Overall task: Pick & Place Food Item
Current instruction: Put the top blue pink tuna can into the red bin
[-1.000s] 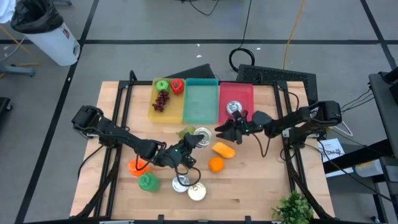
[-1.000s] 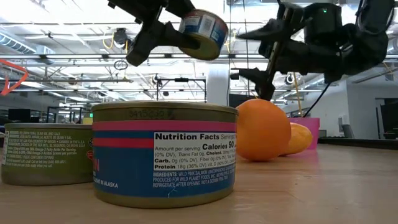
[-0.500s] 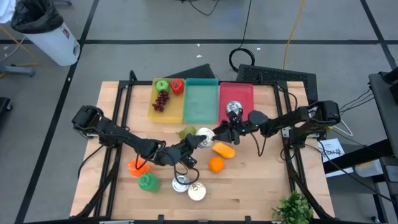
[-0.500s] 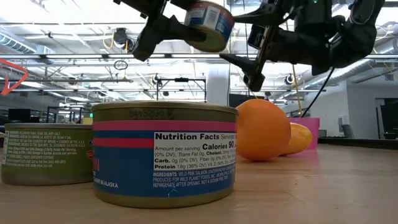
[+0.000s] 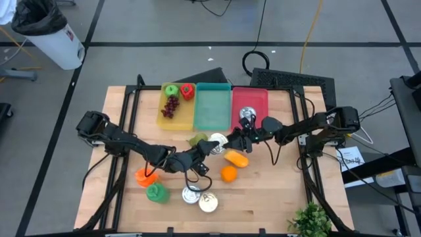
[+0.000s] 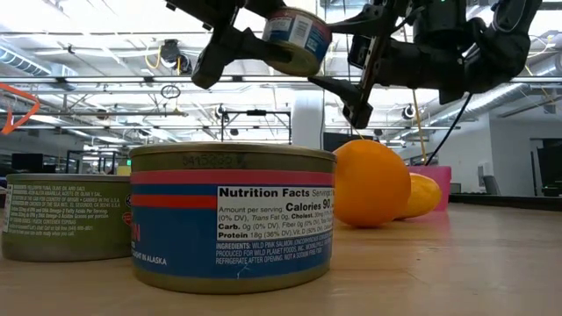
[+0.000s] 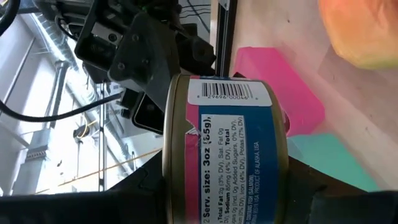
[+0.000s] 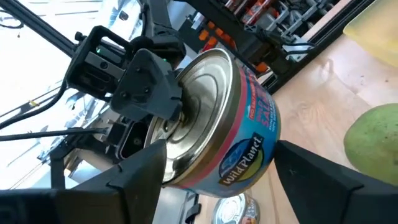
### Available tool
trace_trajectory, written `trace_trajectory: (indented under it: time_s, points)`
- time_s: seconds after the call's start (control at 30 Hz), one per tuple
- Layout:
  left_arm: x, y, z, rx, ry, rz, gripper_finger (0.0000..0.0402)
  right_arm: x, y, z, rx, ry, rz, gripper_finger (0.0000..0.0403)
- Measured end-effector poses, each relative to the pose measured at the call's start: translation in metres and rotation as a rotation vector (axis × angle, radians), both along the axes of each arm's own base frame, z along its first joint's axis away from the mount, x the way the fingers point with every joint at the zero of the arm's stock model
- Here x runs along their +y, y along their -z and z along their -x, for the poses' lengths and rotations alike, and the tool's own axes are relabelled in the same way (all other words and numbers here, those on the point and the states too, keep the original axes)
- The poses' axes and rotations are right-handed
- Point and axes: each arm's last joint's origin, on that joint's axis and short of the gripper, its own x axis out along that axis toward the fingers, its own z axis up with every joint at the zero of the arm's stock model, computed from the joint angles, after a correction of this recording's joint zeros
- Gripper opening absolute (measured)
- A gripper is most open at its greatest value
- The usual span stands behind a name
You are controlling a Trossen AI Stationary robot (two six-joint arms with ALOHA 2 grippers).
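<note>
**Mid-air handover of a salmon can**

The left gripper [image 5: 212, 146] is clamped on a Wild Planet salmon can [image 6: 297, 37], holding it aloft above the table's middle, just short of the red tray [image 5: 258, 99]. The right gripper [image 5: 231, 140] brackets the can with fingers spread — not yet gripping. Likely next: the right closes firmly on the can's sides before the left lets go — then carries it to a tray.
</note>
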Motion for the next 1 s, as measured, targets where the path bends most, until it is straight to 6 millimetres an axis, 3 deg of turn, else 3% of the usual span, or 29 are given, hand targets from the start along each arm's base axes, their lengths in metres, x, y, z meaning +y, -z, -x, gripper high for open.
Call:
trace_trajectory:
  time_s: [0.33, 0.47, 0.57, 0.87, 1.0]
  points:
    - [-0.001, 0.000, 0.000, 0.005, 0.025, 0.005, 0.0190, 0.002, -0.005, -0.007, 0.012, -0.022, 0.008, 0.0191]
    - [-0.001, 0.000, 0.000, 0.007, 0.011, -0.004, 0.0183, 0.000, -0.004, -0.008, 0.020, 0.026, 0.046, 0.0184]
    - [-0.004, -0.001, 0.001, 0.008, 0.010, -0.025, 0.0183, 0.001, -0.005, -0.008, 0.013, 0.003, 0.067, 0.0208]
    - [-0.011, -0.010, 0.000, -0.048, 0.056, -0.076, 0.0182, 0.007, -0.006, -0.008, 0.015, -0.063, 0.036, 0.0335]
    - [-0.008, -0.009, -0.001, -0.061, 0.054, -0.046, 0.0183, 0.014, -0.008, -0.008, -0.019, -0.071, 0.038, 0.0354]
